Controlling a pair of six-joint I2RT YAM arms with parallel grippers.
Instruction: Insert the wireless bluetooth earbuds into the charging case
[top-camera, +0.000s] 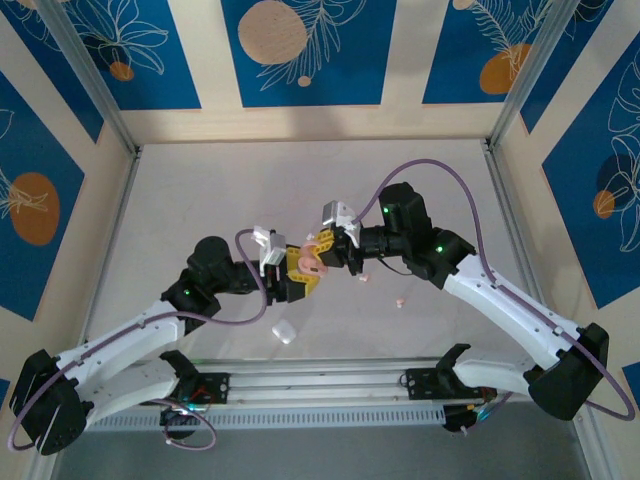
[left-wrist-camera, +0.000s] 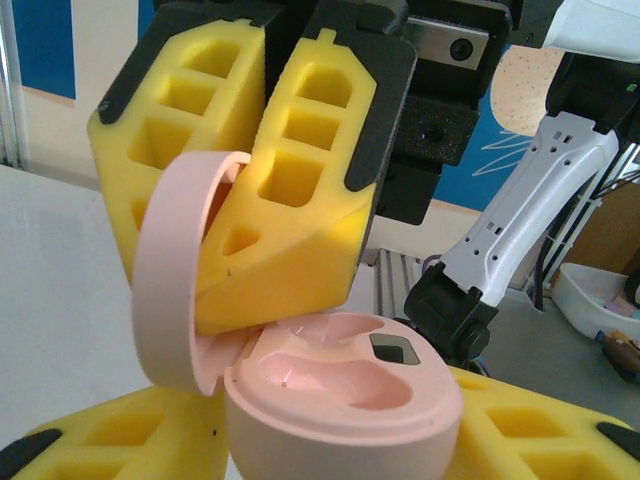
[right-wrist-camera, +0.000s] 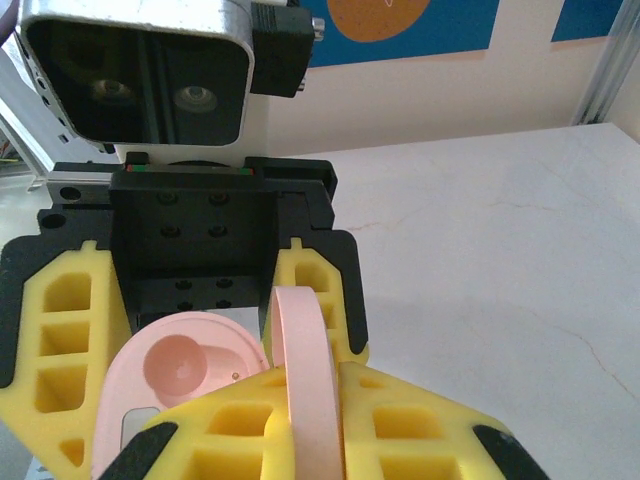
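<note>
The charging case (left-wrist-camera: 340, 405), pale pink, is held off the table (top-camera: 200, 190) at the centre of the work area, between the two arms. The left gripper (top-camera: 297, 274) has its yellow foam pads (left-wrist-camera: 545, 430) on either side of the case body and clamps it from the left side with the opening turned upward. This grip serves as a fixture, so that the base is steady and the wells can be reached. In the left wrist view the right gripper (top-camera: 330, 252) comes in from 12 o'clock. Its jaws are pressed together on the lid (left-wrist-camera: 165, 290), whose rim runs edge-on between its fingers (right-wrist-camera: 440, 400) in the right wrist view. The lid stands swung back at 9 o'clock of the body, roughly upright, so the pinch reads as a means of holding it open against the hinge. Both wells (left-wrist-camera: 335, 375) are empty. Two pale pink earbuds (top-camera: 362, 278) lie on the table apart from each other, at about 4 o'clock from the case in the top view. A white object (top-camera: 283, 332) lies at about 7 o'clock from the case; at this size I cannot tell whether it is a bud or a second case. Judgement: the case is prepared and insertion has not begun; one gripper must let go to fetch a bud.
</note>
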